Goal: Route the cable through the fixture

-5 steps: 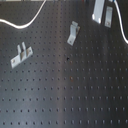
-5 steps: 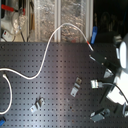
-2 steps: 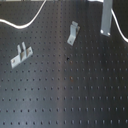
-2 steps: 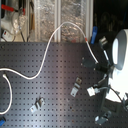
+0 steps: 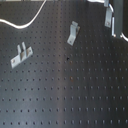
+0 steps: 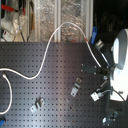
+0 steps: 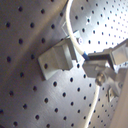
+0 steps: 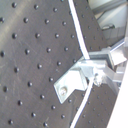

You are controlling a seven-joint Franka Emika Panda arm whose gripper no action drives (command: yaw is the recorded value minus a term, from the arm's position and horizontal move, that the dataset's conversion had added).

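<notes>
Cable (image 6: 47,52): thin, white, flexible cord, uniform in width, smooth, far longer than any bracket on the board. In the second exterior view it (image 6: 98,64) starts at the second exterior view's left edge, sags low across the black perforated board (image 6: 55,95), climbs to an arch at the board's far edge, then drops toward the gripper at the second exterior view's right. Long axis overall runs across the board, away from the gripper; the end near the gripper points down into it.

First wrist view: cable (image 7: 75,42) passes straight between the fingers (image 7: 102,62), running on past them both ways along the board. A grey metal bracket (image 7: 57,59) sits just beside the fingers, touching the cable. Second wrist view agrees: cable (image 8: 80,37) lies in the clamp, bracket (image 8: 70,85) just beside it.

Gripper state: clenched on the cable.

Two more brackets (image 5: 73,33) (image 5: 20,55) stand well apart from the gripper, clear of the cable.
</notes>
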